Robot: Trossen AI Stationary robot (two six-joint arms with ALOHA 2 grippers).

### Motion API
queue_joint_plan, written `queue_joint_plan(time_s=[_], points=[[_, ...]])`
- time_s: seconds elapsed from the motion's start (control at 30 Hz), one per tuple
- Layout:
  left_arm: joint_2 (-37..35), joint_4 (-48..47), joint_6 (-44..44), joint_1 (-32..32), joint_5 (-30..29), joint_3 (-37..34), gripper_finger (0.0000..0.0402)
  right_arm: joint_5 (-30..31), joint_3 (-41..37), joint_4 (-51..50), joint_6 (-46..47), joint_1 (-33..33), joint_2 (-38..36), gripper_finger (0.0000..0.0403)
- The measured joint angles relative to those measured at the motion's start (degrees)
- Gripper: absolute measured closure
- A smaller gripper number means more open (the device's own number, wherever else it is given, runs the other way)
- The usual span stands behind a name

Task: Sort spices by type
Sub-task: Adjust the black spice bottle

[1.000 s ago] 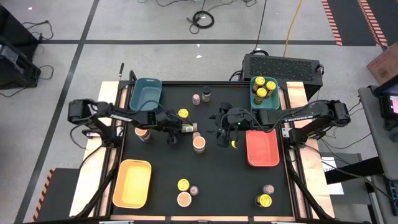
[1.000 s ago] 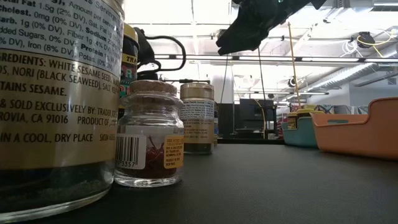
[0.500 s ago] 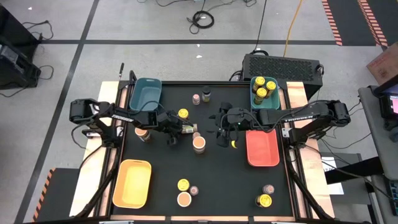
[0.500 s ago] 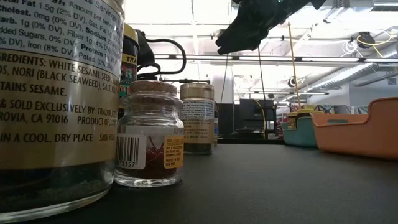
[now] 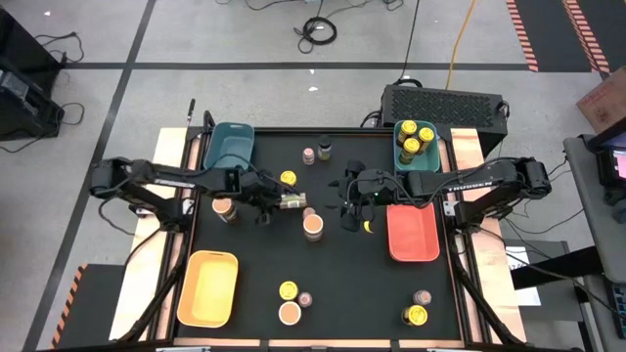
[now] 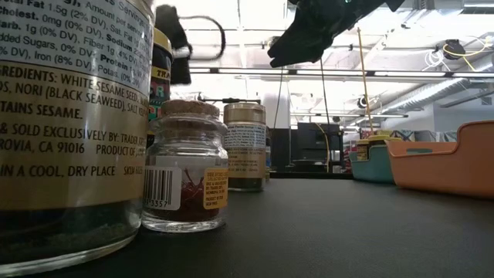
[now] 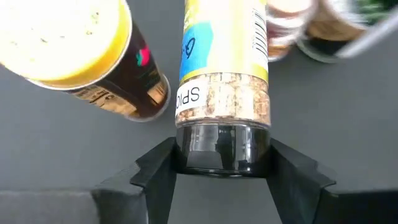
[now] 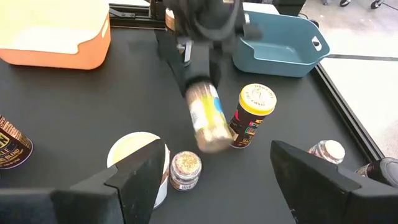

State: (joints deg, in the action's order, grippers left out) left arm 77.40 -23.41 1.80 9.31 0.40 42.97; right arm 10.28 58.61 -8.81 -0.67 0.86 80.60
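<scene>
1. The left gripper [image 5: 277, 201] sits just left of the counter's [image 5: 342, 284] centre; its jaws are clamped on the dark cap of a dark-lidded spice jar [image 7: 224, 74], which lies tilted out ahead of the fingers [image 7: 155, 171], lifted off the counter in the right wrist view.
2. A yellow-lidded jar [image 5: 288, 179] stands upright just beside the held jar, at 12 o'clock of it.
3. A wide tan-lidded jar [image 5: 313, 225] stands at 4 o'clock of the left gripper, with a tiny pinkish-lidded jar [image 8: 185, 169] just beside it.
4. Another tan-lidded jar [image 5: 224, 208] stands at 9 o'clock of the left gripper.
5. The right gripper [image 5: 349, 208] waits right of centre with its jaws wide and nothing between them.
6. The green tray [image 5: 399, 156] at the counter's 1 o'clock corner holds several yellow-lidded jars.
7. The teal tray [image 5: 231, 147] sits at 11 o'clock, the yellow tray [image 5: 208, 286] at 8 o'clock, the red tray [image 5: 412, 233] at 3 o'clock.
8. More jars stand along the near edge: a yellow-lidded one [image 5: 288, 290] with two others at 6 o'clock, and two at 5 o'clock.
</scene>
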Motion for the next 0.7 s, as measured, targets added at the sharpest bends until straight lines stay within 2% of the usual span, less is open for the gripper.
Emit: queue_joint_plan(time_s=[0.2, 0.43, 0.6, 0.7], points=[[-2.81, -28.46, -1.51, -4.40, -0.15, 16.14, 0.0188, 0.00, -0.02, 0.88, -0.07, 0.00, 0.00, 0.0117], [1.13, -53.73, -3.36, -8.42, -4.64, 34.28, 0.0188, -0.02, -0.02, 1.36, -0.22, -0.01, 0.00, 0.0117], [6.79, -65.33, -5.96, -9.52, -5.02, 38.36, 0.0188, -0.03, -0.02, 1.34, -0.12, 0.00, 0.00, 0.0117], [10.26, -66.14, -5.69, -9.99, -3.11, 37.39, 0.0188, -0.04, -0.02, 1.32, -0.02, 0.00, 0.00, 0.0117]])
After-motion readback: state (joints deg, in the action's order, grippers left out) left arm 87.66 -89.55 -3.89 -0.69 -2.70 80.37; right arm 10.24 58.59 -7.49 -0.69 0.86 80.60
